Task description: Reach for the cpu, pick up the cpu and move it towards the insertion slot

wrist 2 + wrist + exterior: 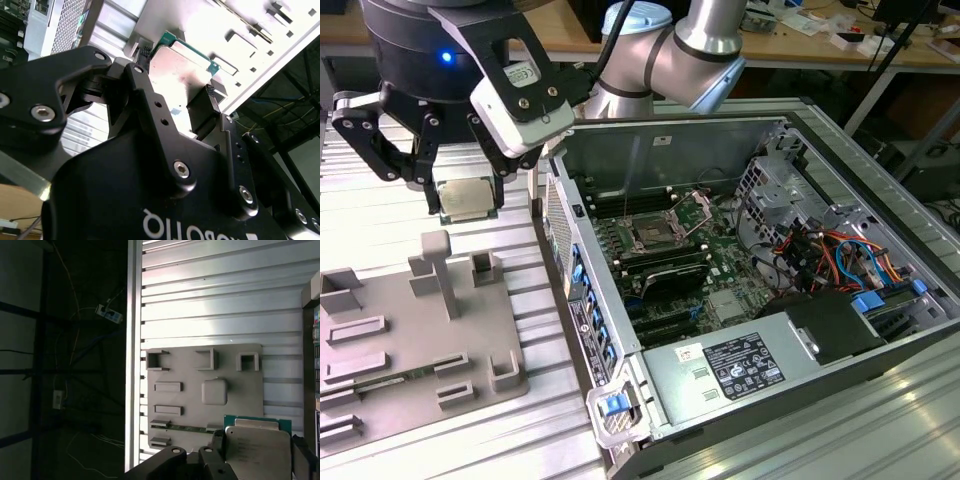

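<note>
gripper: the black gripper (465, 190) is clamped on the cpu (468, 199), fingers pinching two opposite edges, so it's carrying the chip, not empty

cpu: lifted clear, hanging over the ribbed metal desk (380, 215), above the far edge of the grey plastic tray (415, 335) at the exterior view's left. In both wrist views you can see the silver plate (182, 75) sitting flat between the pads (210, 95)

insertion slot: the silver-framed socket (652, 236) sits on the motherboard inside the open pc case (740, 280), well apart from the chip, off to the exterior view's right

step: looks like the carry toward the socket

doing it well: imo keep the chip level and high enough to clear the case's side wall (582, 290), which stands between chip and socket

risk: a thin-edge grip like this could let the chip twist, so I'd go slow and smooth
</note>
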Robot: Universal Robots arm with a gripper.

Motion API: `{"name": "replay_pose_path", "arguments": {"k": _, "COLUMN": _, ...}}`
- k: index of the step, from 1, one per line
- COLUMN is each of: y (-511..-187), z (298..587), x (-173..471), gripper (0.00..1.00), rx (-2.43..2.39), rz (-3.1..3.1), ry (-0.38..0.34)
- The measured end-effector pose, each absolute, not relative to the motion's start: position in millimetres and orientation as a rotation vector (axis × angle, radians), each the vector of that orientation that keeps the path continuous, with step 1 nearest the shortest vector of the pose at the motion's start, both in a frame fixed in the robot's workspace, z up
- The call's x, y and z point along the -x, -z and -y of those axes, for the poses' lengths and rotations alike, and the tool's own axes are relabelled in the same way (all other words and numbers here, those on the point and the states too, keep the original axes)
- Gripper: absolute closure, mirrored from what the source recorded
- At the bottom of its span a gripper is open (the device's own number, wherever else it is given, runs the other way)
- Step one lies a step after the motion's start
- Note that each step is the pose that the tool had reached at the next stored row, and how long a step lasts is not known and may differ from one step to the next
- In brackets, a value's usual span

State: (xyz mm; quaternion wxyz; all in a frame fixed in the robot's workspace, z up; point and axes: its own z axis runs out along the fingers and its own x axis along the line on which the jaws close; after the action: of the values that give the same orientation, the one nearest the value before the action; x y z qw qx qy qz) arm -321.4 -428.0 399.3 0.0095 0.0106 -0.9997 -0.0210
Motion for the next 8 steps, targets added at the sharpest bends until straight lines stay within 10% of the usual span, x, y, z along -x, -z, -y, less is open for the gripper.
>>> {"name": "replay_pose_path", "arguments": {"k": 8, "y": -399.3, "z": 428.0, "x": 313.5, "gripper": 0.45, "rx": -0.033, "rz": 3.122, "ry": 0.066}}
